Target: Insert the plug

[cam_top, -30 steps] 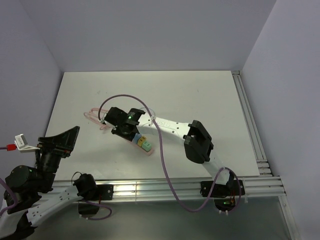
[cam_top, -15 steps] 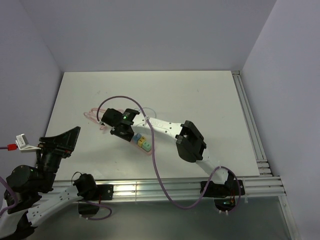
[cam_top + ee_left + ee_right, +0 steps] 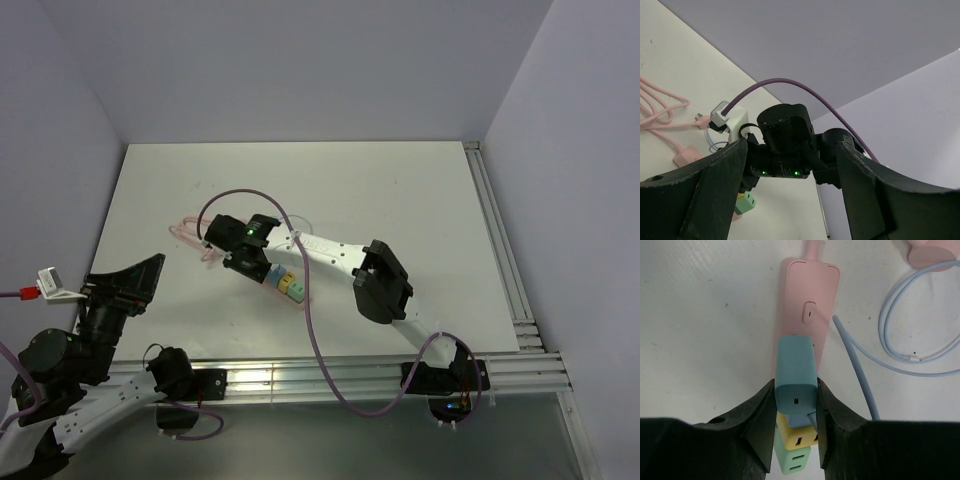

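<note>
Okay, so the teal plug (image 3: 796, 371) is sitting a bit left of the table's (image 3: 400, 190) middle, closer to the near edge. As far as I can see it's staying right where it was a second ago. What's changing is the arm behind it: the right arm's wrist and elbow are now further toward the left edge, and the purple cable (image 3: 312, 330) is drooping in a different loop.

The plug itself is a rounded teal block with a tiny slot on the face pointing at the wrist camera. It's resting on the pink power strip (image 3: 809, 305), right next to a blue plug and then a yellow and a green plug (image 3: 792, 460) in the same row. Can't tell if it's pushed all the way in.

The right gripper (image 3: 795, 385) is clamping it, one finger pressing each side. A light blue cable (image 3: 900, 305) is looping on the table just beside the strip, toward the right of the wrist view.

The left gripper (image 3: 125, 285) is hanging off the near left corner, jaws standing wide apart with nothing between them, and it's sitting a hair lower than before.
</note>
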`<action>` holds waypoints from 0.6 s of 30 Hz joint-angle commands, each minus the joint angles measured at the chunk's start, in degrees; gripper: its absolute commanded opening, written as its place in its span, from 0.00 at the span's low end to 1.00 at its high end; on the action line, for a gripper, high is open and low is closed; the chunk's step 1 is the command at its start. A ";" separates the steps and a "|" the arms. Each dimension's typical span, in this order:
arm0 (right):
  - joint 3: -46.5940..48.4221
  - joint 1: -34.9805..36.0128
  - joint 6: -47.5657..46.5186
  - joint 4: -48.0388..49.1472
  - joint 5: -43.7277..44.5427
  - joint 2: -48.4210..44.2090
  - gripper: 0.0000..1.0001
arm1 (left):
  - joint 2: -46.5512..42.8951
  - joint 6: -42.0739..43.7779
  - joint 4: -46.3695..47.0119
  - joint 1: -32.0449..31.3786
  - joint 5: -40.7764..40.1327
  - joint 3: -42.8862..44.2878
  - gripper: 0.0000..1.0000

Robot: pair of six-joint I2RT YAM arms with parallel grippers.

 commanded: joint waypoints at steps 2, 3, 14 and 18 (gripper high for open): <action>3.54 -0.42 2.43 -5.51 0.39 -0.50 0.00 | -5.39 0.59 0.83 -0.06 0.57 -0.25 0.78; 3.80 -0.42 2.62 -5.86 0.39 -0.24 0.00 | -5.31 0.59 0.92 -0.06 0.57 -0.25 0.78; 5.30 0.98 4.82 -11.22 2.94 2.13 0.00 | -5.39 0.85 0.92 -0.06 0.74 -0.08 0.78; 5.82 0.90 4.99 -12.45 2.59 3.02 0.00 | -5.48 0.59 0.13 -0.06 0.57 0.27 0.78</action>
